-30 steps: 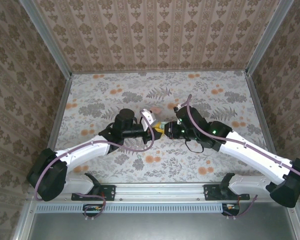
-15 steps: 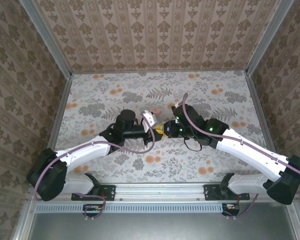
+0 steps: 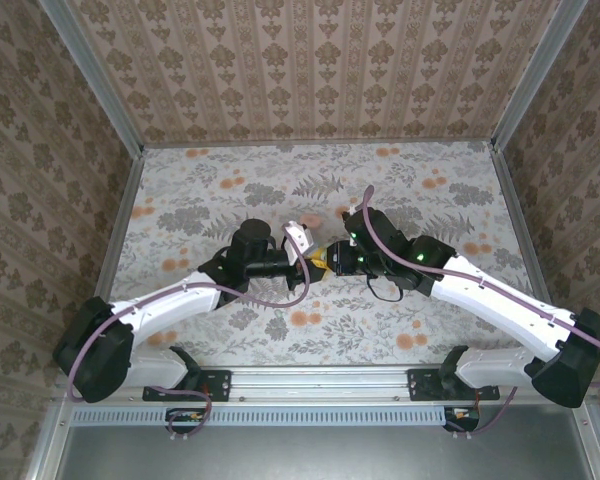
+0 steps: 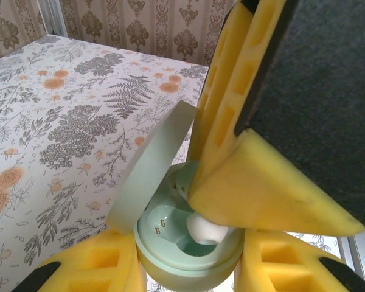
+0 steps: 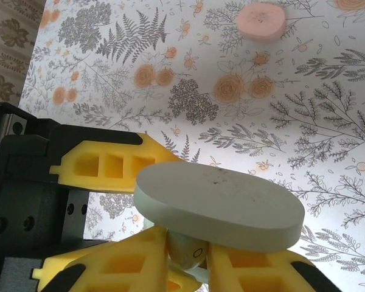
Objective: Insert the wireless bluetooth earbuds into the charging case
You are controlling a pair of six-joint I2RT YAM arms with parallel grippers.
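**Earbud held at the open case, arms meeting mid-table**

The left gripper (image 4: 188, 275) is clamped on the lower half of the pale green charging case (image 4: 164, 234). It holds the case with the opening upward, I think so that the wells can be reached from above. The lid (image 4: 149, 167) stands open and is tilted to the left, out of the way. From the right side, the right gripper (image 5: 185, 266) pinches a small pale earbud (image 4: 204, 228) and holds it at one well of the case. Whether it is fully seated, I cannot tell. Further on the table (image 3: 210, 190) lies a pink oval piece (image 5: 260, 21), well apart from both arms. The table has a print of grey ferns and orange flowers. The walls (image 3: 310, 70) carry brown damask paper.
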